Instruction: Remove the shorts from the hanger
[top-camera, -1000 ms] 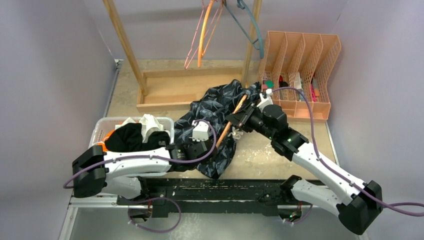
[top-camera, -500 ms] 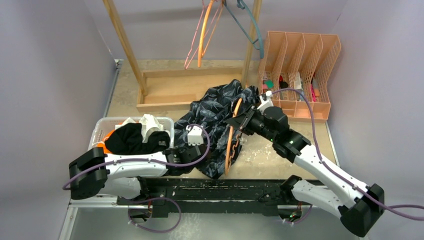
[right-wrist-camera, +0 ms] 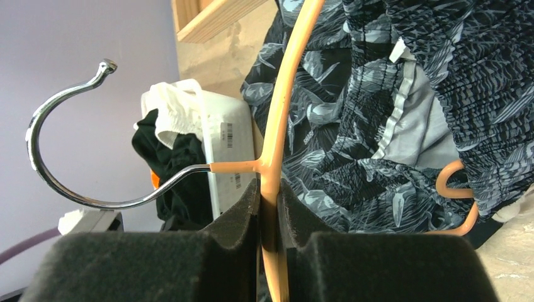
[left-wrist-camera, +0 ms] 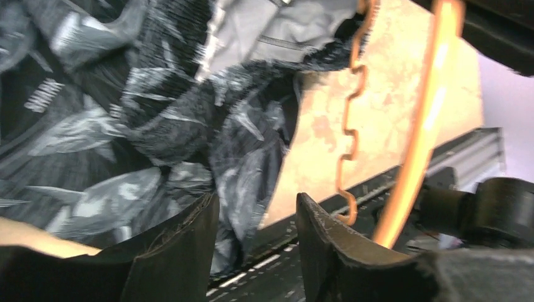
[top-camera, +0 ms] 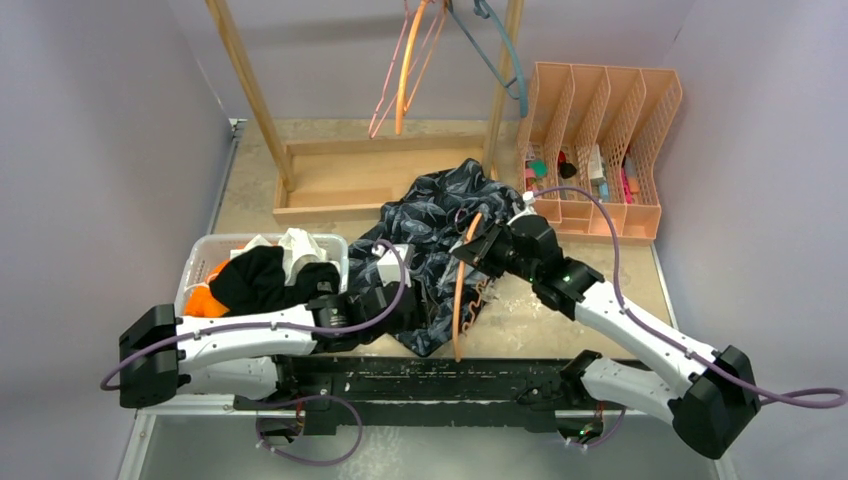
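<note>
At the near table edge the black mounting rail (top-camera: 430,385) runs just below both grippers. The lower tip of the orange hanger (top-camera: 459,300) reaches almost to it. The left gripper (top-camera: 410,300) lies low over the near hem of the camo shorts (top-camera: 430,215). Its jaws are parted by a moderate gap with nothing clamped. In its wrist view a fold of the patterned fabric hangs just into that gap beside one finger (left-wrist-camera: 179,251), while bare table (left-wrist-camera: 321,119) shows ahead of the other. To this gripper's right, a strip of open tabletop separates the fabric edge from the hanger's notched inner bar.

The right gripper (top-camera: 476,245) is further out. Its pads are pinched tight on the hanger's arm, close to where the chrome hook (right-wrist-camera: 63,157) joins it. The hook points off to its left, free in the air. The camo shorts lie bunched on the table just beyond and left of this gripper, and the fabric drapes over the hanger's far curved end. To this gripper's right the tabletop is open out to the table edge.

Left of the left gripper sits a white bin (top-camera: 196,262) holding black shorts (top-camera: 262,275), white shorts (top-camera: 297,245) and orange shorts (top-camera: 205,300). Beyond the camo pair stands the wooden rack (top-camera: 330,175), with spare hangers (top-camera: 410,60) hung above it. A peach file organizer (top-camera: 600,130) sits beyond the right gripper, against the far right edge.
</note>
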